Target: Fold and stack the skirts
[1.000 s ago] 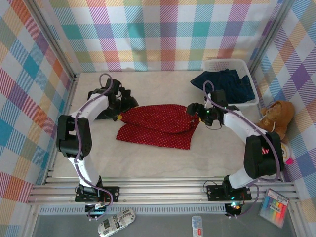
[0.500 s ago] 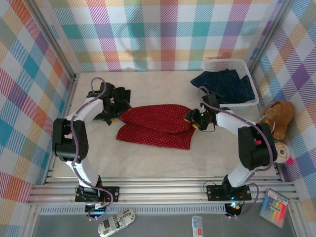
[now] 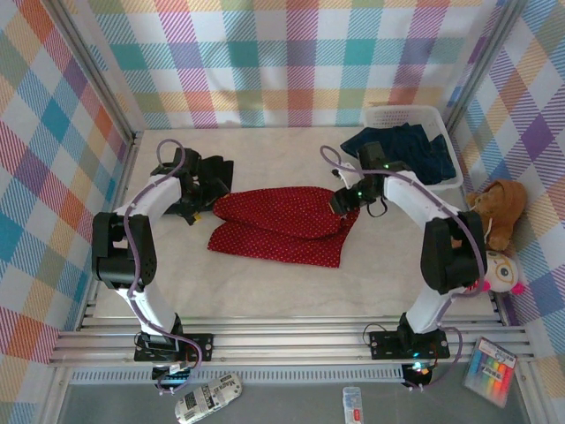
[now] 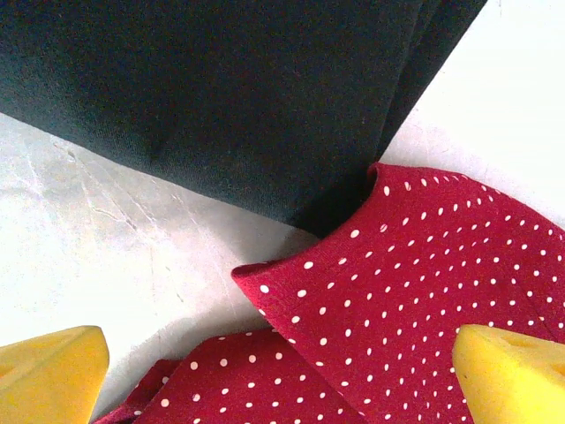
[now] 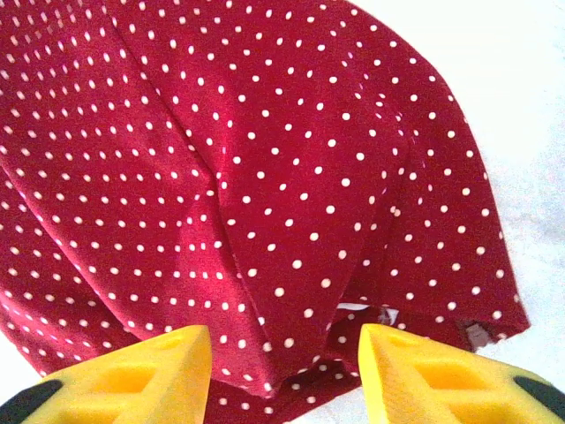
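Red dotted skirt (image 3: 282, 225) lies mid-worktop (image 3: 265, 283), half folded. Black skirt (image 4: 221, 88) touches it at 10 o'clock. Denim skirts (image 3: 406, 150) sit in the basket (image 3: 406, 112) at 2 o'clock. Right gripper (image 5: 282, 371) is at the red skirt's 3 o'clock edge, jaws apart, nothing pinched. Left gripper (image 4: 282, 375) is spread wide at the 9 o'clock corner. Risks: right catches only the top layer and the fold skews. Left snags the black skirt and undoes its fold.

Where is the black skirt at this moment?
In the top view, the black skirt lies folded at the back left of the table, its near corner meeting the left end of the red dotted skirt.
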Controlling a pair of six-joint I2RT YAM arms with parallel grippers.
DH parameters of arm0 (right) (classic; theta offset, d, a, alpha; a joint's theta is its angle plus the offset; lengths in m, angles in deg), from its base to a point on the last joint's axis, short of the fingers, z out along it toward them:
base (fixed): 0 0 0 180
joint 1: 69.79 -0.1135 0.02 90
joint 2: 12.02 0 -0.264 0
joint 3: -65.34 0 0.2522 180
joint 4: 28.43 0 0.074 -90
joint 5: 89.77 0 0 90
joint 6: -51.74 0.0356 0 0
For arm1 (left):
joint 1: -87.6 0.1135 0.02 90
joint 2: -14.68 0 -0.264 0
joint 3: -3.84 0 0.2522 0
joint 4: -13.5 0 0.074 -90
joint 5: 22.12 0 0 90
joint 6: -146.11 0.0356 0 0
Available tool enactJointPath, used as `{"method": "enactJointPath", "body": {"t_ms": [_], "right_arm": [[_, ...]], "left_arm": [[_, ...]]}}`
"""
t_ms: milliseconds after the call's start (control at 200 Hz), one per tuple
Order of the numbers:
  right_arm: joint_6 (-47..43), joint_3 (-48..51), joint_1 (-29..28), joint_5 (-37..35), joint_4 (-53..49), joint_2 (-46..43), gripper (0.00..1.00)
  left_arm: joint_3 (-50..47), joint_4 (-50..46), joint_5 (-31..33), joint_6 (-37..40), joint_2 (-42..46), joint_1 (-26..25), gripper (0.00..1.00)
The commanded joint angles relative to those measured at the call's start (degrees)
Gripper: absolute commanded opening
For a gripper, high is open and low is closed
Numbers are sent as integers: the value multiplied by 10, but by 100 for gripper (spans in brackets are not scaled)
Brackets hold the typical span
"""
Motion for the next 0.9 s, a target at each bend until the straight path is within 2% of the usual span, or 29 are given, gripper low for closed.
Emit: {"method": "enactJointPath", "body": {"t_ms": [0,330,380,455,505,675,810,895], "right_arm": [[-108,-44,-10,3,-97,34,47],[-126,-71,-38,-44,-119,83,45],[-128,-72,-40,-49,-120,85,39],[-128,-73,-44,-71,-123,79,23],[-130,-65,-47,-90,-120,66,16],[-152,29,-83,-178,-67,-60,0],[-188,128,-112,-232,-24,-166,0],[-265,207,-123,-237,-3,-230,0]], "left_arm": [[-7,-11,7,13,25,6,100],[-13,-17,0,29,27,10,100],[-13,-19,1,32,26,12,100],[-12,-21,-1,38,23,13,100],[-10,-23,-4,42,21,14,100],[-6,-22,-23,55,21,13,100],[-3,-26,-45,56,25,10,98],[-4,-30,-52,54,29,1,97]]}}
